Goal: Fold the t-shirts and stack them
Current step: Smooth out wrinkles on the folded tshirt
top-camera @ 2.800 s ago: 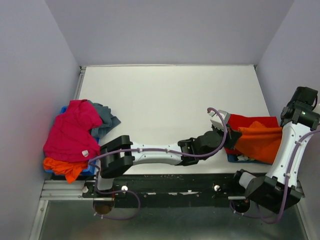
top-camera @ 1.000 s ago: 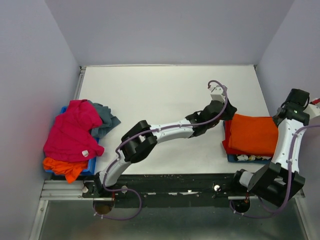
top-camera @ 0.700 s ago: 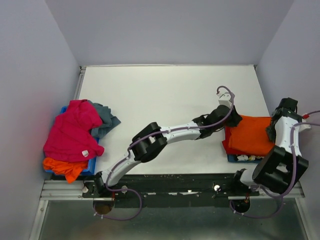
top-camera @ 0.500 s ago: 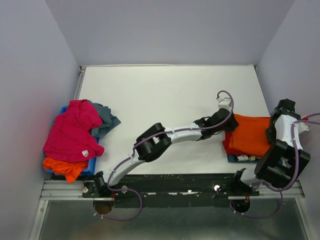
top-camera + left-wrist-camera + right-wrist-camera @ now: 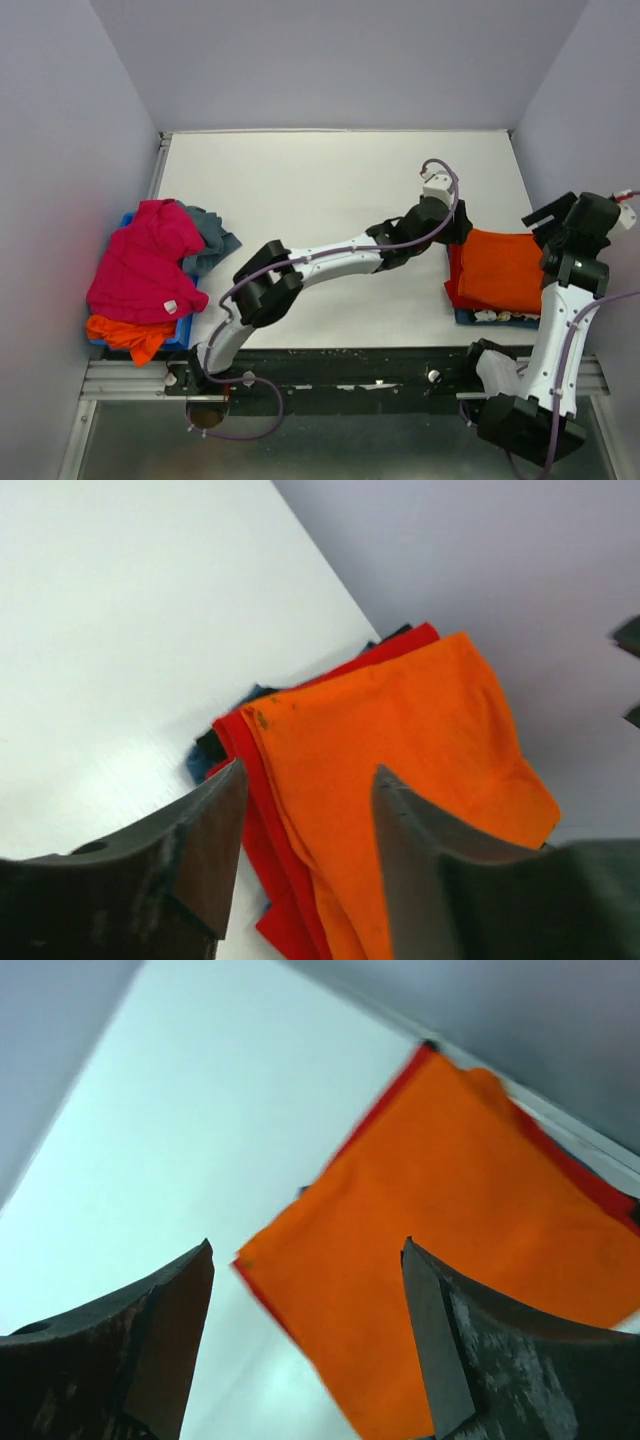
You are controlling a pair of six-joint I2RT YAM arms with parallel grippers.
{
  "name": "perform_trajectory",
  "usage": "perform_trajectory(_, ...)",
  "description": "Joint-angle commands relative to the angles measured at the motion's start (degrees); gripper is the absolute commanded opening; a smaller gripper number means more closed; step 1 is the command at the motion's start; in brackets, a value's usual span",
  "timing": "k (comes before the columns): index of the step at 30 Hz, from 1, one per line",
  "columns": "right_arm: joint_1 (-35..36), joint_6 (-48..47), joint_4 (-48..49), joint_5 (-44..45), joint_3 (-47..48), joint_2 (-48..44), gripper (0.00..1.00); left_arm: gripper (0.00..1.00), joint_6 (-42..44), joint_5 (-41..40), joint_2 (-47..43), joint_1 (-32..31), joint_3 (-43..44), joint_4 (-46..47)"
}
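We log, R side: folded orange tee [image 5: 505,268] flat atop red tee [image 5: 452,285]. L side: magenta tee [image 5: 145,262] crumpled over loose orange tee [image 5: 125,333].

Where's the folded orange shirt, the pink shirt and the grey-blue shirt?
folded orange shirt [image 5: 505,268]: top view, its middle.
pink shirt [image 5: 140,262]: top view, its middle.
grey-blue shirt [image 5: 212,240]: top view, exposed corner.

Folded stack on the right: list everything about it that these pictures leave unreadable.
- Top view: the orange t-shirt covers the red t-shirt except a left strip; the blue layer beneath shows only slivers, so the count is unclear.
- Left wrist view: the left claw hides the stack's near edge.
- Right wrist view: blurred throughout; the stack's right corner is cut off by the frame.
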Motion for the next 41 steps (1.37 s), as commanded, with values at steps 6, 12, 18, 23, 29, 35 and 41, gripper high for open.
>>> perform_trajectory(6, 20.95, -4.5, 3.81, -8.4, 4.83, -0.26, 0.89, 0.92, 9.42, -14.37, -27.29, 0.03, -20.45, 0.34)
perform_trajectory(12, 29.93, -5.38, 11.8, -15.68, -2.2, -6.5, 0.95, 0.96, 8.11, -18.94, -42.68, 0.82, -37.59, -1.33)
perform_trajectory(18, 32.31, -5.21, 19.72, -22.37, -12.56, -11.77, 0.95, 0.97, 7.23, -22.37, -57.71, 0.73, -56.66, -1.77)
perform_trajectory(23, 32.31, -6.35, 22.71, -25.01, -17.5, -14.85, 0.95, 0.97, 6.97, -23.78, -68.09, 0.82, -67.4, 0.43)
perform_trajectory(29, 32.31, -7.31, 21.92, -25.19, -18.82, -17.14, 0.95, 0.97, 8.19, -24.84, -72.06, 0.82, -70.67, -0.1)
perform_trajectory(35, 32.31, -7.32, 21.49, -24.67, -19.17, -18.55, 0.95, 0.97, 8.72, -24.84, -71.1, 0.82, -70.05, -0.71)
perform_trajectory(41, 32.31, -7.05, 21.22, -23.61, -19.17, -18.64, 0.96, 0.97, 9.07, -24.75, -70.13, 0.82, -69.26, -0.54)
